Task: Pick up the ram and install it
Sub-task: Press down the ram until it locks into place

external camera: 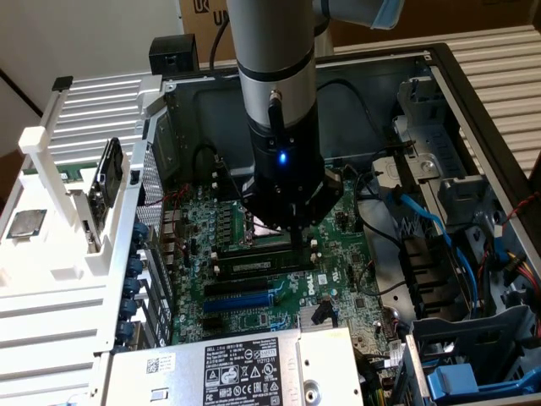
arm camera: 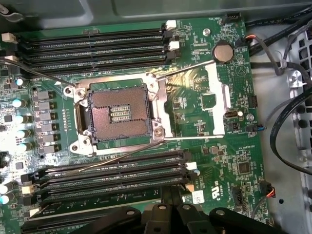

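Green ram (external camera: 258, 264) sits in its slot (arm camera: 114, 181); we press it home, pincer (arm camera: 170, 195) pressed together atop it.

Looks like a robotics lab or electronics test bench set up for computer assembly. Open desktop computer case (external camera: 473, 110) lying on its side, green motherboard (external camera: 279, 254) bared with an empty processor socket (arm camera: 117, 114), rows of black memory slots (arm camera: 97, 41), loose blue cables (external camera: 431, 224) and a grey power supply (external camera: 228, 368) with its label showing. Industrial robot arm (external camera: 275, 76) hanging straight over the board, white plastic parts rack (external camera: 68, 211) at the exterior view's left, cardboard boxes (external camera: 203, 17) stacked behind against a plain wall.
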Controlling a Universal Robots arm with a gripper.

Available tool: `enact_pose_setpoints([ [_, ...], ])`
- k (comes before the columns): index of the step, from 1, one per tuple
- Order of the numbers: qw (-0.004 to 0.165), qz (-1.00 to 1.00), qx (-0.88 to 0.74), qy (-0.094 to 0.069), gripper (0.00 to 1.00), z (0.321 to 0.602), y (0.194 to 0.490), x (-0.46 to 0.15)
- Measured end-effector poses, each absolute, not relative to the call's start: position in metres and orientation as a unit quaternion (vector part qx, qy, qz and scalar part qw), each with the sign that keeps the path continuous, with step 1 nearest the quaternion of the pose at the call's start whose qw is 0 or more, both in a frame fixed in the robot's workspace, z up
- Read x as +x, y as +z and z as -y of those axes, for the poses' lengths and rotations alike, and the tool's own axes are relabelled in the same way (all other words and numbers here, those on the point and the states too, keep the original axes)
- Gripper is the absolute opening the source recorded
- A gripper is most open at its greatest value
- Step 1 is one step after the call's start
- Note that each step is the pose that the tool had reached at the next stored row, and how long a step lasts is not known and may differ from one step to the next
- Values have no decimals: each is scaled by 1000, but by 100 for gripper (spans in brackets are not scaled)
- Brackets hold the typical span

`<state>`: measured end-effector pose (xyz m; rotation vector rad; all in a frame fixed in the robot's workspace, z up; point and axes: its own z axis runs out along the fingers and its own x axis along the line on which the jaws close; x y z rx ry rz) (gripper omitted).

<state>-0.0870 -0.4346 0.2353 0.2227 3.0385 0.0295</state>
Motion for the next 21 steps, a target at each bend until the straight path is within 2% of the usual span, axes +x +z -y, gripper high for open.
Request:
enact_pose_setpoints([
  [13, 48, -996, 72, 10, 11, 435, 256, -111],
  [21, 56, -996, 72, 11, 11, 435, 260, -126],
])
